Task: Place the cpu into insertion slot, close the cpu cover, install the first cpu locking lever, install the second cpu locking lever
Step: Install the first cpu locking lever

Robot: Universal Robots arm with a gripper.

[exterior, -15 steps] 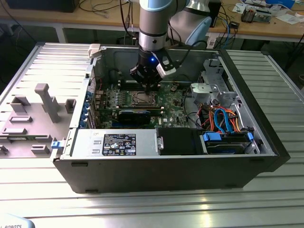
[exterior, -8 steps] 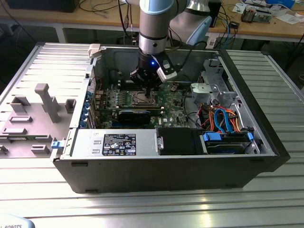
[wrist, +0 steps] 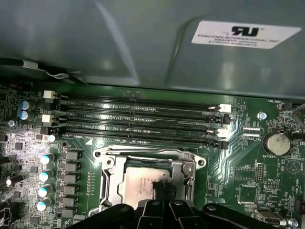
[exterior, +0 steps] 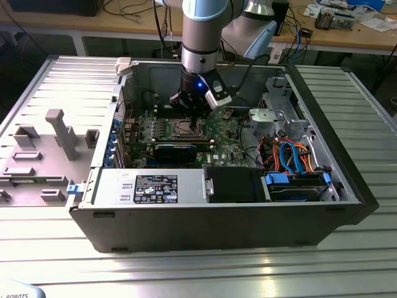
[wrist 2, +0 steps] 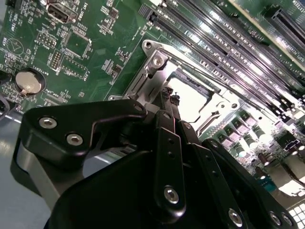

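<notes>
My gripper [exterior: 197, 117] hangs low inside the open computer case, right over the insertion slot [exterior: 188, 128] on the green motherboard [exterior: 226, 139]. In both wrist views the black fingertips [wrist: 162, 189] are pressed together and rest on the socket area. The cpu [wrist: 136, 183] lies flat in the slot, its dull silver top [wrist 2: 189, 98] showing through the window of the cpu cover [wrist: 148, 156]. The cover's silvery frame [wrist 2: 157, 62] lies down around the chip. I cannot tell how the locking levers stand.
Long black memory slots [wrist: 143, 119] run beside the socket, with a row of capacitors [wrist: 45, 176] and a coin battery [wrist: 277, 142] nearby. The grey case wall [wrist: 143, 43] rises behind. The case also holds a power supply [exterior: 152, 186] and a drive cage with cables [exterior: 291, 155].
</notes>
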